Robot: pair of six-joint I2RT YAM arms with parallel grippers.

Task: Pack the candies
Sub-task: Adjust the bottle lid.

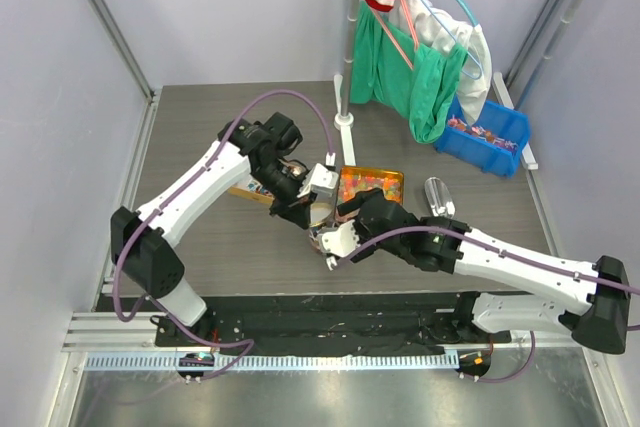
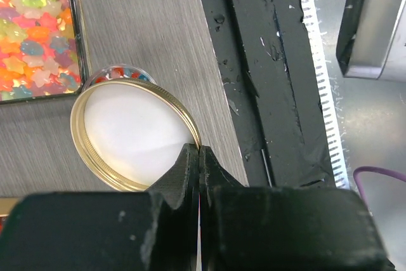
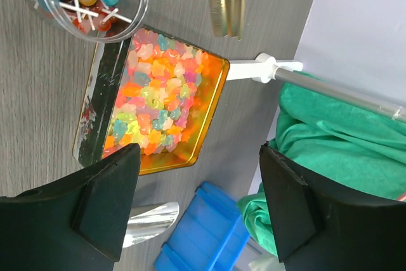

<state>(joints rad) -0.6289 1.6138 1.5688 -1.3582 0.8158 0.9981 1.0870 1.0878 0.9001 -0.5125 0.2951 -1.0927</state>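
L gripper jaws clenched on the gold lid rim, holding it partly over the glass jar, prob. to cap it. R gripper jaws released, empty, hovering nearby. Wrapped candies sit in the blue bin, upper right, well apart.

Shiny red-and-white wrapped candies fill the blue bin.

You saw the gold lid hiding most of the jar; the candies in the far-right corner's blue bin were too small to count.
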